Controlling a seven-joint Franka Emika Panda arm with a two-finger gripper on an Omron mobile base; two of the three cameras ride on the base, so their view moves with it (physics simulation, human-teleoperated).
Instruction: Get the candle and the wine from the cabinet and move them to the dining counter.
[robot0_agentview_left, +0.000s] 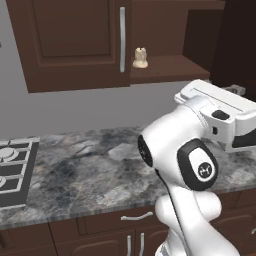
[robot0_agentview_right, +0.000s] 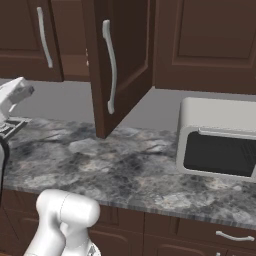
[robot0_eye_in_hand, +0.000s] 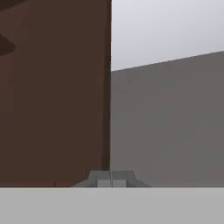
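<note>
My gripper (robot0_eye_in_hand: 111, 178) is pressed together, holding nothing, beside the cabinet (robot0_agentview_left: 75, 45) door edge; the candle (robot0_agentview_left: 140, 58) sits upright on the open shelf, probably light, waxy, slightly slippery, so I'd pinch its squat middle gently.

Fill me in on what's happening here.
The arm is at the stove-side counter, below the cabinet, whose door stands open. The candle sits on the cabinet shelf, not yet picked up. The gripper is shut and holds nothing, facing a dark wood edge and the grey wall. The wine can't be seen.
</note>
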